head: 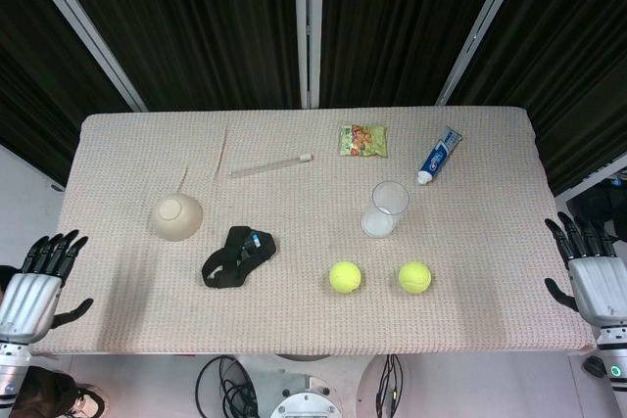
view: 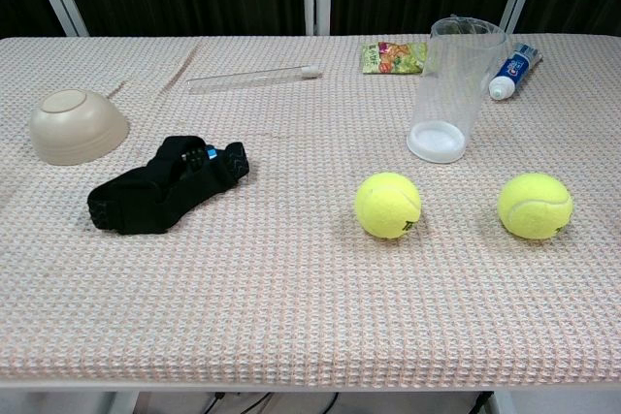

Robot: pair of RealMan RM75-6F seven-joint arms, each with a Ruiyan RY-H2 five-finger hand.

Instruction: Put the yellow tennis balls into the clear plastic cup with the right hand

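Observation:
Two yellow tennis balls lie on the cloth near the table's front edge: one (head: 344,277) (view: 388,205) toward the middle, the other (head: 414,277) (view: 535,206) to its right. Just behind them the clear plastic cup (head: 387,208) (view: 454,87) stands upright and holds nothing. My right hand (head: 591,273) hovers off the table's right edge, fingers spread, holding nothing, well clear of the balls. My left hand (head: 39,286) is off the left edge, fingers spread and empty. Neither hand shows in the chest view.
An upturned beige bowl (head: 177,216) and a black strap (head: 236,255) lie on the left half. Farther back are a clear tube (head: 271,165), a snack packet (head: 362,139) and a toothpaste tube (head: 439,156). The cloth-covered table (head: 294,320) spans the view.

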